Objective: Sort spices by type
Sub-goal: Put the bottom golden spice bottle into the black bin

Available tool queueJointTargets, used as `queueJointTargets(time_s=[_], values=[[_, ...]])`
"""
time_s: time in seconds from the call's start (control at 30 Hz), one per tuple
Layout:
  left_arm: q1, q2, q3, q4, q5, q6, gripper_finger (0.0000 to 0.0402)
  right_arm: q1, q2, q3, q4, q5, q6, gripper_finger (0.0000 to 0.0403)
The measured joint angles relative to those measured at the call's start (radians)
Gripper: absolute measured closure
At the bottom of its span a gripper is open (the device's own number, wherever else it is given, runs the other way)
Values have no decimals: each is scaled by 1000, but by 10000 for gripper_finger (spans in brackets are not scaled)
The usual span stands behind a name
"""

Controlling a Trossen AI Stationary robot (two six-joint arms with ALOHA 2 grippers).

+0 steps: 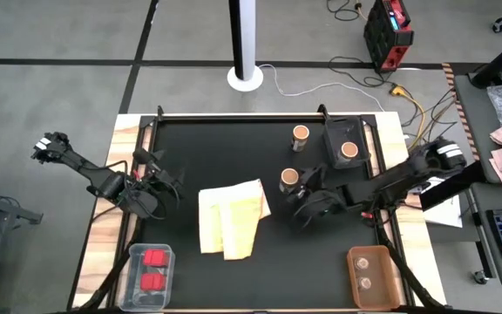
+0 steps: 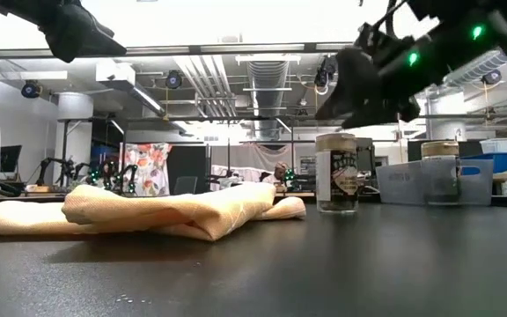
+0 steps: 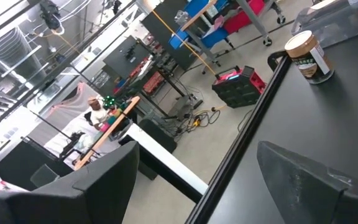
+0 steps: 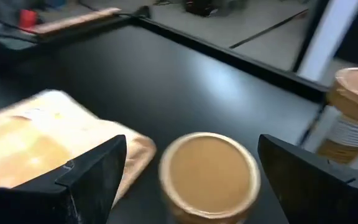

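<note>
Three round spice jars with tan tops show in the high view. One (image 1: 301,135) stands at the far middle of the table, one (image 1: 288,180) near the centre, and one (image 1: 349,150) inside a dark bin (image 1: 333,133). My right gripper (image 1: 304,203) hangs open just above the centre jar (image 4: 209,174), near its near side, with a finger on either side and clear of it (image 2: 337,172). My left gripper (image 1: 172,185) waits open and level at the table's left (image 3: 197,171). Red blocky spices (image 1: 153,269) lie in a clear box. Two pale round ones (image 1: 365,271) lie in a brown tray.
A folded yellow cloth (image 1: 232,218) lies at the table's middle, just left of the centre jar. The clear box (image 1: 132,277) stands at the near left corner and the brown tray (image 1: 353,288) at the near right. The black table has a raised rim (image 1: 234,117).
</note>
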Motion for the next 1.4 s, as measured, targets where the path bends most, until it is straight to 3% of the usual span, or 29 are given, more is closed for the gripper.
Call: queueJointTargets(time_s=[0.13, 0.23, 0.4, 0.6, 0.8, 1.03, 1.23, 1.4], values=[[0, 0, 0, 0, 1, 0, 91, -1, -89, 0, -55, -110, 7, 49], [0, 0, 0, 0, 1, 0, 91, -5, -118, 0, -110, -127, 8, 50], [0, 0, 0, 2, 1, 5, 91, -40, -90, 0, -146, -147, -2, 50], [0, -1, 0, 2, -1, 8, 91, -95, -3, 5, -118, -254, -2, 52], [0, 0, 0, 2, -1, 11, 91, -104, 75, 66, -125, -250, -55, 70], [0, 0, 0, 1, -2, 11, 91, -140, 116, 137, -201, -271, -52, 135], [0, 1, 0, 1, -2, 11, 91, -154, 120, 150, -225, -292, -33, 135], [0, 2, 0, 1, -2, 11, 91, -154, 49, 194, -280, -309, -58, 135]])
